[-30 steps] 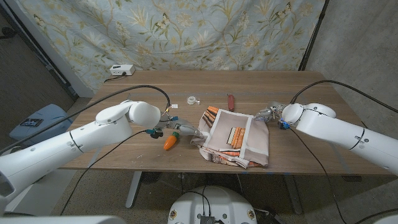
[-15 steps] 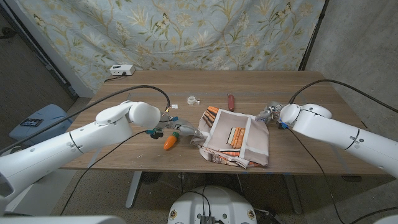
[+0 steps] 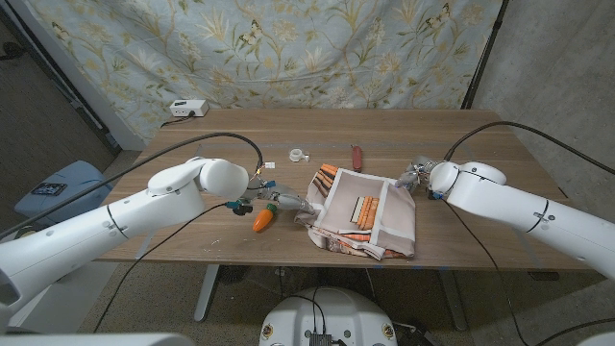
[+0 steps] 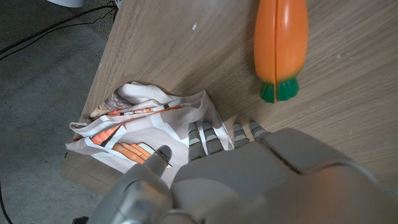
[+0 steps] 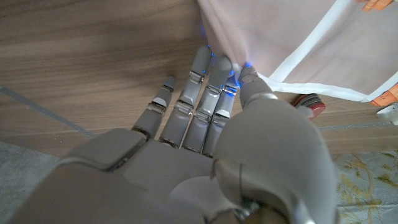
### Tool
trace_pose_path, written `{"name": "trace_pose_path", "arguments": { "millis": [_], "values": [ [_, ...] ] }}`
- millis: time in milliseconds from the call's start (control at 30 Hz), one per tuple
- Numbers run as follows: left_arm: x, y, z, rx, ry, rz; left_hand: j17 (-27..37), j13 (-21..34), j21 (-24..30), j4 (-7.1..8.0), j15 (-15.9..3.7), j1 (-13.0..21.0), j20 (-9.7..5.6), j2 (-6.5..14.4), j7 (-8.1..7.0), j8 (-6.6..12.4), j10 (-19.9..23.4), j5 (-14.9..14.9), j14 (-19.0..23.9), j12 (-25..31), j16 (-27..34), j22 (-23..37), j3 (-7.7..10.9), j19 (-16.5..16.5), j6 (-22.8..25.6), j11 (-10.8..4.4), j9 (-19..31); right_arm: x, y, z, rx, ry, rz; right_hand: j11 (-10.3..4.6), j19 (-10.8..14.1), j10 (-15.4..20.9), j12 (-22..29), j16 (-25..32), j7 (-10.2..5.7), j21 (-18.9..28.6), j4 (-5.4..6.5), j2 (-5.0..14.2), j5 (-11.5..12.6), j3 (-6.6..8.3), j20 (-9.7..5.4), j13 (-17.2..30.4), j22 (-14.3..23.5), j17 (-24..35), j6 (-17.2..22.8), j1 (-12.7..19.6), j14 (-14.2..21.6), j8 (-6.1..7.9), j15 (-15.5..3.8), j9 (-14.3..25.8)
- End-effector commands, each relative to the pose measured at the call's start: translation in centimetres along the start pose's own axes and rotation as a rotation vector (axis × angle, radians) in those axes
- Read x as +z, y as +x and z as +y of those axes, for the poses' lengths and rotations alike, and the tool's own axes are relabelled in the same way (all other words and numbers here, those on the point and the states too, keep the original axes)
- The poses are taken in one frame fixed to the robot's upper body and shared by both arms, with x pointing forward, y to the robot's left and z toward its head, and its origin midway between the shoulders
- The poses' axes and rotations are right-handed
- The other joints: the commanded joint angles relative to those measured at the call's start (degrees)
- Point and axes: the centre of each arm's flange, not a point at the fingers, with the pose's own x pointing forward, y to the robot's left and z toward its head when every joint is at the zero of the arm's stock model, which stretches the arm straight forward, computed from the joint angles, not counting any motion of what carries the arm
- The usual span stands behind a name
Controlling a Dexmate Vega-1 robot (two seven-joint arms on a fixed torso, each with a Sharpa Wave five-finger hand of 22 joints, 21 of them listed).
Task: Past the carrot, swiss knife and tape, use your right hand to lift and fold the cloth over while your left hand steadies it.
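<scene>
The patterned cloth [image 3: 365, 216] lies rumpled and partly folded at the table's middle front. My right hand [image 3: 414, 176] is at its far right corner and pinches that corner [image 5: 231, 61] between thumb and fingers, just above the wood. At the cloth's left edge [image 4: 143, 124], my left hand [image 3: 279, 200] touches the fabric with its fingers [image 4: 205, 134] spread. The orange carrot [image 3: 262, 220] lies just beside the left hand; its green end [image 4: 277, 91] points toward the fingers. The red swiss knife [image 3: 357, 157] and the small tape roll [image 3: 299, 154] lie behind the cloth.
A white box [image 3: 187, 110] with a cable sits at the table's far left corner. The cloth's front edge [image 4: 84, 140] reaches the table's front edge. A flowered curtain [image 3: 288, 48] hangs behind the table.
My right arm and hand have shifted slightly left, toward the cloth's corner. The left hand, carrot, knife and tape have stayed put.
</scene>
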Motion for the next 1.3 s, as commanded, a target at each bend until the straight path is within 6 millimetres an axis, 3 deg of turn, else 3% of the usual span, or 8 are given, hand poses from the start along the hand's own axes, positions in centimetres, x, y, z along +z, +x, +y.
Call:
{"name": "trace_pose_path", "arguments": {
  "millis": [33,533,1300],
  "values": [
    [0.4,0.3,-0.2,0.002,-0.004,-0.007,0.1,0.1,0.1,0.13,0.25,0.2,-0.03,-0.1,-0.28,-0.14,-0.2,0.0,-0.3,-0.1,-0.3,0.0,0.51,-6.3,0.1,0.16,0.3,0.8,-0.2,-0.5,-0.036,-0.007,-0.014,-0.14,0.8,0.6,0.4,0.6,0.19,0.4,0.09,-0.06,0.4,0.05,-0.04,-0.1,0.3,0.3,0.6,1.2,0.9,0.37,-5.86,0.0],
    [0.6,0.5,-0.5,0.013,-0.018,-0.017,0.1,0.1,0.1,0.11,0.11,0.2,0.18,-0.2,-0.39,-0.14,-0.3,0.0,-0.2,-0.1,-0.3,0.0,0.77,-6.3,0.1,0.19,0.3,1.4,-1.3,-1.9,-0.069,-0.014,-0.033,-0.09,1.2,0.9,0.6,0.4,0.32,0.2,0.45,-0.07,0.3,-0.12,-0.14,0.1,0.3,0.8,0.7,2.2,1.6,0.32,-5.86,-0.3],
    [-0.1,0.1,-1.1,0.033,-0.038,-0.027,0.0,0.1,0.2,-0.03,0.16,0.4,0.15,-0.4,-0.36,-0.08,-0.2,0.0,0.0,0.1,-0.3,-0.1,1.36,-6.0,0.3,0.13,0.3,4.2,-2.6,-2.5,-0.078,-0.027,-0.083,0.36,1.6,0.6,0.7,-0.3,0.63,0.0,0.87,0.22,0.2,-0.43,0.04,0.7,0.3,1.4,0.3,3.0,1.7,0.5,-5.9,0.0]
  ]
}}
